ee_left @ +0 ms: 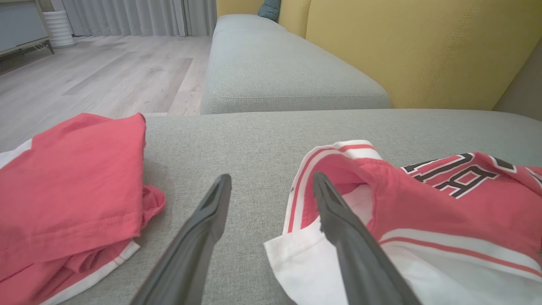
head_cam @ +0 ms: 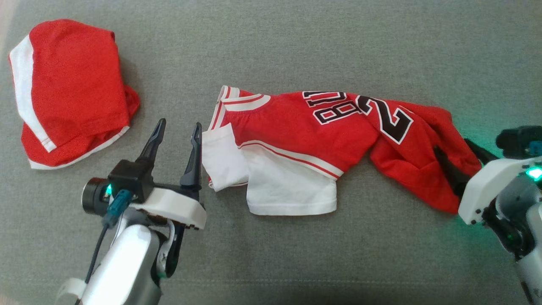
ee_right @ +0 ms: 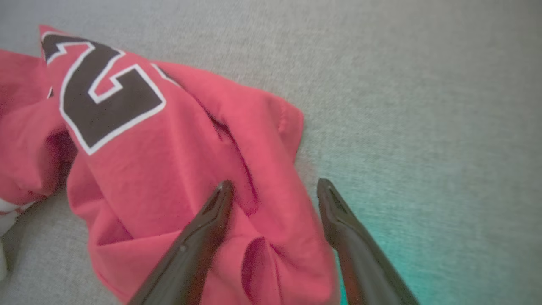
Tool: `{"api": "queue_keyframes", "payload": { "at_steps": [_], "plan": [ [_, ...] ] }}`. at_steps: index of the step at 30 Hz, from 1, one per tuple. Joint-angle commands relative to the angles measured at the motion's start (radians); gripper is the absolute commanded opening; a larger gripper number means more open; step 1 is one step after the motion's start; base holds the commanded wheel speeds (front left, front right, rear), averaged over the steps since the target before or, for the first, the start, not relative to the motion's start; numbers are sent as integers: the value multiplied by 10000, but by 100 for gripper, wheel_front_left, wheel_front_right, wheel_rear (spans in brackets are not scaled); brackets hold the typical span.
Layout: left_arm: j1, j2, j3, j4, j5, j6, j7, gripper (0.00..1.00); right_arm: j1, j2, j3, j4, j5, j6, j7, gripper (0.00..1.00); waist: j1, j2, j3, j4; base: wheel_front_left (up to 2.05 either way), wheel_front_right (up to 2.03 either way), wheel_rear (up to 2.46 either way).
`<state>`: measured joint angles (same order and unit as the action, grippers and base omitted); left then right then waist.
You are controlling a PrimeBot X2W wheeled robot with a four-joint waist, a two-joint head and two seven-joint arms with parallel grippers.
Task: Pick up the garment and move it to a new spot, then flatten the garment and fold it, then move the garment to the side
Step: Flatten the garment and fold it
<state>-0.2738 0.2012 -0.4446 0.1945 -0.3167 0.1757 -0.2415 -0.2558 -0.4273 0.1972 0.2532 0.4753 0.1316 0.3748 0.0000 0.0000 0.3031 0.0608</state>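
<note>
Overhead head view, low close wrist views, shared jersey [head_cam: 292, 131]

Living room; sofa [ee_left: 275, 72], curtains [ee_left: 139, 17], wood floor [ee_left: 106, 72]

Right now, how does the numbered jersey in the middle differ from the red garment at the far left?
The numbered jersey lies stretched long and rumpled; the red garment is a compact folded bundle. The jersey has black lettering and white sleeves; the red garment is plain with white trim. The open left gripper and right gripper are at the jersey's ends; the red garment lies apart from both. Both are red-and-white, on the grey cushion.
</note>
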Motion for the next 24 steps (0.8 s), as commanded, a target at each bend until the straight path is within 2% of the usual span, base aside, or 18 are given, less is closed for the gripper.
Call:
{"api": "queue_keyframes", "payload": {
  "at_steps": [1, 2, 4, 15, 22, 23, 24],
  "plan": [
    [-365, 102, 294, -269, 117, -24, -139, 100, -248, -320, 154, -307, 99, -9, 50, 100, 0, 0, 10, 13, 0, 0, 0],
    [-384, 88, 298, -234, 121, -33, -148, 100, -298, -418, 268, -288, 207, -9, 159, 84, 0, 0, 23, 15, 0, 0, 0],
    [-429, 62, 310, -179, 127, -53, -162, 100, -440, -556, 351, -294, 342, -9, 132, 0, 0, 0, 53, 25, 0, 0, 0],
    [-725, -66, 364, -97, 236, -153, -196, 100, -2062, -1103, 304, -226, 285, -9, -973, 0, 0, 0, 290, 202, 0, 0, 0],
    [-955, -231, 405, -153, 329, -271, -200, 100, -3540, -1278, 376, 679, 131, -9, -1771, 0, 0, 0, 671, 486, 0, 0, 0],
    [-980, -254, 418, -154, 347, -291, -200, 100, -3694, -1229, 426, 915, 98, -9, -1891, 6, 0, 0, 719, 515, 0, 0, 0],
    [-999, -278, 430, -149, 365, -309, -201, 100, -3831, -1172, 480, 1165, 51, -9, -2025, 35, 0, 0, 757, 538, 0, 0, 0]
  ]
}}
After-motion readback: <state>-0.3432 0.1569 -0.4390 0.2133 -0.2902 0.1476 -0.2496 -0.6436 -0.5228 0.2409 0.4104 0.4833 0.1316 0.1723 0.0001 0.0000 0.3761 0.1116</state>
